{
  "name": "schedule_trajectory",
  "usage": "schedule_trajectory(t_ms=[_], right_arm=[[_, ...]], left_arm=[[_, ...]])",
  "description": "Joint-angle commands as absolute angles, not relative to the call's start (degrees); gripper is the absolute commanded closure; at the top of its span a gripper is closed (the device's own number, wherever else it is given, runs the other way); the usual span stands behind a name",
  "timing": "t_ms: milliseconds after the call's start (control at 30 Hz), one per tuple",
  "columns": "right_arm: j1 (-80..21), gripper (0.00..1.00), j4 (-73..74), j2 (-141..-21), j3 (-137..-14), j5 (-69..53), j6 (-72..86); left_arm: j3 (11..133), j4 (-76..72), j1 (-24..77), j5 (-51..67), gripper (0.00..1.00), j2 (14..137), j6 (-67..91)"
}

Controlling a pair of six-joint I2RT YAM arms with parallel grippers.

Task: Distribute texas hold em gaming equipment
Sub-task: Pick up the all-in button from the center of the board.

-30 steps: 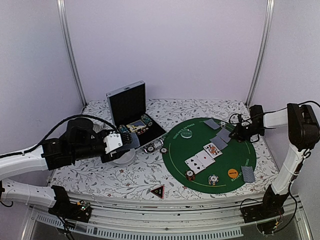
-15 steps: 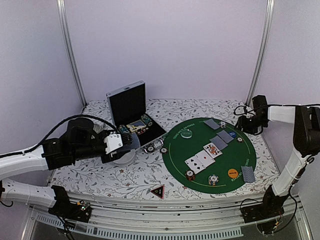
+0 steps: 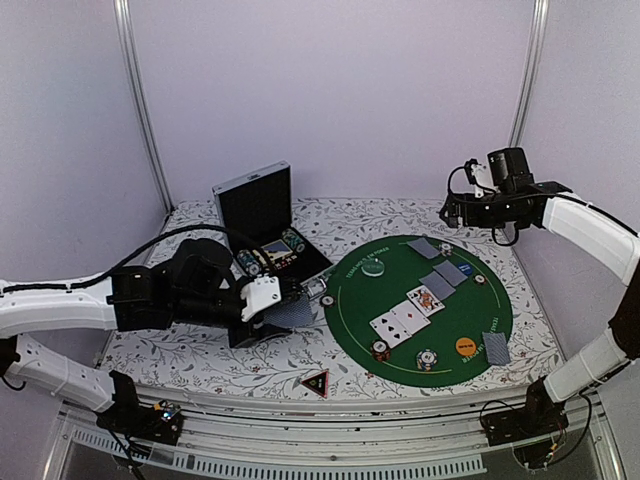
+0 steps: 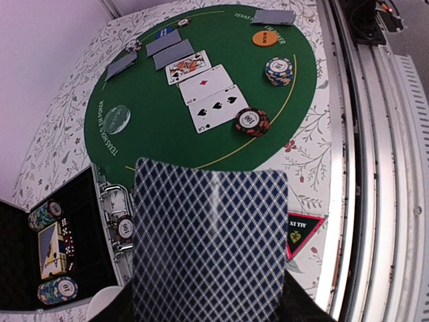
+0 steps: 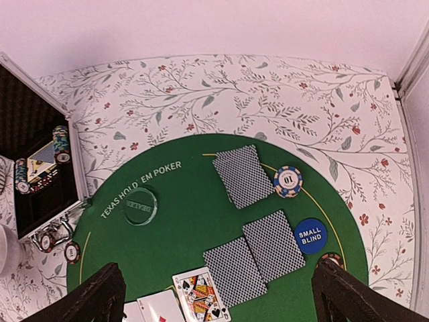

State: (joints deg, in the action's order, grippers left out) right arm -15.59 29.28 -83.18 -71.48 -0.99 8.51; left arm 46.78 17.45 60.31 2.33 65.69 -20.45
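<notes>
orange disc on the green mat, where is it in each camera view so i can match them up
Top external: orange disc at the near-right edge of the green mat, beside a face-down card.
Left wrist: upper right, just under that card.
Right wrist: not in it.
Shared landmark: the face-up picture card, seen in all three.

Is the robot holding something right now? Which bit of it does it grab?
Yes. The left tool holds a blue-backed playing card at its wrist-side end, fingers by its two long edges. The right tool is open and empty.
</notes>
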Motion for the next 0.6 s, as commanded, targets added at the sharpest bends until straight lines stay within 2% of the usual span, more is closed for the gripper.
schedule_trajectory(t_ms=[0,300,467,567], right_arm=[[-18.46,0.01,29.49,-78.76,-72.24,-6.33,6.46],[-22.83,0.01,21.88,-74.46,-66.46,-26.96,6.63],[-28.38,0.01,19.2,-73.83,-64.18,-30.0,6.69],[-35.79,0.01,19.1,-75.74,-63.09,-25.79,6.46]], left_arm=[[48.16,14.86,61.47,0.91,0.49,68.08,-12.14],[47.23,8.34,61.71,2.54,0.5,71.79,-3.03],[47.2,8.53,61.78,-0.89,0.5,71.09,-0.51],[48.11,11.0,61.77,-4.52,0.5,70.09,0.65]])
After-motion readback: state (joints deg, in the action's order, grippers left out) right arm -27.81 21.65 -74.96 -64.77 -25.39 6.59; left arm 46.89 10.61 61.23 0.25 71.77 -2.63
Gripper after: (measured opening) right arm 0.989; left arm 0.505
